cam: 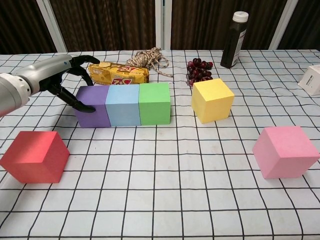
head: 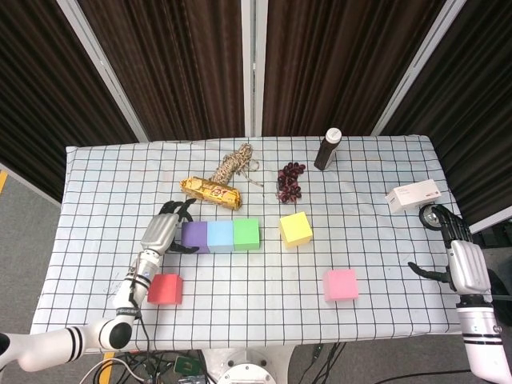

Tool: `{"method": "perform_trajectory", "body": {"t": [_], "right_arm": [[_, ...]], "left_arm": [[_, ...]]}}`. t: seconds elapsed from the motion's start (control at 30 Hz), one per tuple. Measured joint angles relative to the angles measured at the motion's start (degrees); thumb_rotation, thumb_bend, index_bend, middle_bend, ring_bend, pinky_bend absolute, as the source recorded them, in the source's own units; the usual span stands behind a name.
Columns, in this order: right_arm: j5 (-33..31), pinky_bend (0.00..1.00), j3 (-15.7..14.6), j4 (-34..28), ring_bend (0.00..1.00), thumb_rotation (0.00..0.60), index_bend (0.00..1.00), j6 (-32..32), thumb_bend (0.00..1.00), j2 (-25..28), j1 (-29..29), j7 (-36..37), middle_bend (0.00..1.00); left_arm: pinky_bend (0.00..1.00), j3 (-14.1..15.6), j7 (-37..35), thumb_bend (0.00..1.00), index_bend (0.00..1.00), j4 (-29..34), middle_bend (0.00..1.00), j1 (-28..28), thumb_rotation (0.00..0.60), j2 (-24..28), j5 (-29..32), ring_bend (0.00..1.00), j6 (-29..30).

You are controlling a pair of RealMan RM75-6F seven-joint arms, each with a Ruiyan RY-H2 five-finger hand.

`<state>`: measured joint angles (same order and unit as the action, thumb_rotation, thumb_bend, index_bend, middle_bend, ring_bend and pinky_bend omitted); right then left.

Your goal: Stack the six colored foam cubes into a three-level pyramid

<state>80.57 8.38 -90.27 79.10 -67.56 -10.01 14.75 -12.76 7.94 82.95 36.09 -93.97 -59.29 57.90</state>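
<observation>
Nearest: red cube (cam: 34, 156) front-left, pink cube (cam: 285, 151) front-right. Further back: purple cube (cam: 92, 105), blue cube (cam: 122, 104), green cube (cam: 154, 103) touching in a left-to-right row, yellow cube (cam: 213, 99) just right. Left hand (cam: 59, 75) open, fingers spread, touching purple's left end, closer to red. Right hand (head: 466, 265) empty, off the table's right edge.

Bright, even overhead light, soft shadows, sharp focus, perhaps slight edge distortion.

Matt foam cubes (cam: 123, 104) on smooth checked tablecloth (cam: 165, 180).
</observation>
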Motion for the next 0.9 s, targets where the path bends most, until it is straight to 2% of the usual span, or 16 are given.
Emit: {"method": "perform_trajectory", "body": {"t": [0.1,0.3,0.4,0.9], "right_arm": [[0.0,0.00,0.0,0.1,0.00,0.600,0.00,0.0,0.01,-0.1,0.0,0.0,0.00],[-0.1,0.00,0.0,0.0,0.00,0.600,0.00,0.0,0.01,-0.1,0.1,0.0,0.00],[-0.2,0.00,0.0,0.1,0.00,0.600,0.00,0.1,0.01,-0.1,0.1,0.0,0.00],[0.0,0.00,0.0,-0.2,0.00,0.600,0.00,0.1,0.01,0.0,0.1,-0.1,0.00]], "left_arm": [[0.00,0.1,-0.2,0.09,0.07,0.0,0.43,0.0,0.600,0.1,-0.2,0.12,-0.3],[0.00,0.4,-2.5,0.05,0.04,0.5,0.22,0.0,0.600,1.0,-0.8,0.08,-2.1],[0.00,0.5,-3.4,0.04,0.03,0.4,0.16,0.1,0.600,1.3,-1.3,0.05,-2.5],[0.00,0.5,-4.3,0.04,0.03,0.1,0.13,0.1,0.600,1.0,-2.1,0.02,-2.1]]}}
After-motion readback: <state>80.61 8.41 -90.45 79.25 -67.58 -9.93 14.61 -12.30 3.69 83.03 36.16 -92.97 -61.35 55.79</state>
